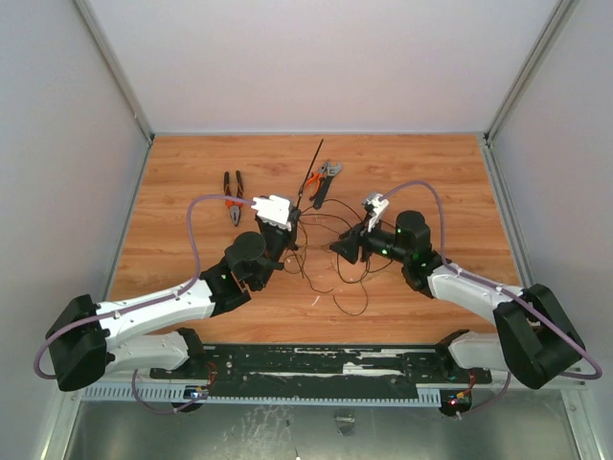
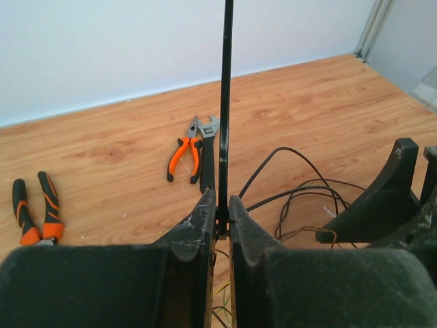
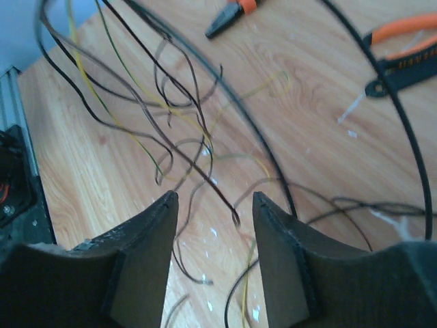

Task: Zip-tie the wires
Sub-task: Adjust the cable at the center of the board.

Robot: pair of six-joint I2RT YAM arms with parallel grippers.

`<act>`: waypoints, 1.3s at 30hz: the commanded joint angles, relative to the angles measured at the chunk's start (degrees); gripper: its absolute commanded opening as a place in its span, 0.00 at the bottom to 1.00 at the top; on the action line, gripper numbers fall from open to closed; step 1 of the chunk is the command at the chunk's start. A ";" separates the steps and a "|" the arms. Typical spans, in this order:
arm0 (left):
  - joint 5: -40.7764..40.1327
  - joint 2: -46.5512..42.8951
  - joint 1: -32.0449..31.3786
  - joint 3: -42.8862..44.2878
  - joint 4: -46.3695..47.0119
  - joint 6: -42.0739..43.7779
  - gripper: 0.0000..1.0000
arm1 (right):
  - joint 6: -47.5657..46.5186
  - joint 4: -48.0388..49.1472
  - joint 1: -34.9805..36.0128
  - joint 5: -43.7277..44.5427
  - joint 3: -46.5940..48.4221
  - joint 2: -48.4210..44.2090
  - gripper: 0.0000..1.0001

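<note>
My left gripper (image 2: pixel 223 217) is shut on the head end of the zip tie (image 2: pixel 224 102), a straight black strip that stands out from the jaws toward the far wall; in the top view the zip tie (image 1: pixel 310 171) points away from my left gripper (image 1: pixel 292 217). The wires (image 1: pixel 335 259), thin black, brown and yellow loops, lie on the table between both arms. My right gripper (image 3: pixel 214 201) is open, hovering just above the wires (image 3: pixel 171 116) with a few strands between its fingers. In the top view my right gripper (image 1: pixel 342 244) sits at the tangle's right side.
Orange-handled pliers (image 1: pixel 233 195) lie at the back left. Orange-handled cutters and a black-handled wrench (image 1: pixel 324 179) lie at the back middle, also in the left wrist view (image 2: pixel 194 154). Grey walls enclose the table. A black rail (image 1: pixel 316 364) runs along the near edge.
</note>
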 commanded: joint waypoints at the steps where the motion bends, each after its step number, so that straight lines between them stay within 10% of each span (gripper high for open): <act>1: -0.57 0.49 0.50 1.91 1.10 -1.03 0.00 | -0.62 8.44 1.32 -1.05 3.51 0.58 0.37; 6: -1.72 0.90 0.91 1.85 1.30 -0.85 0.00 | -2.78 -1.03 1.20 -2.28 4.15 -3.36 0.00; 21: -1.84 -0.38 3.47 1.02 0.31 -1.30 0.00 | -4.60 -32.00 -1.10 4.30 10.18 -20.05 0.00; 39: -1.74 -2.00 4.55 0.23 -0.27 -1.38 0.00 | -0.90 -37.12 -13.62 14.53 9.24 -24.70 0.00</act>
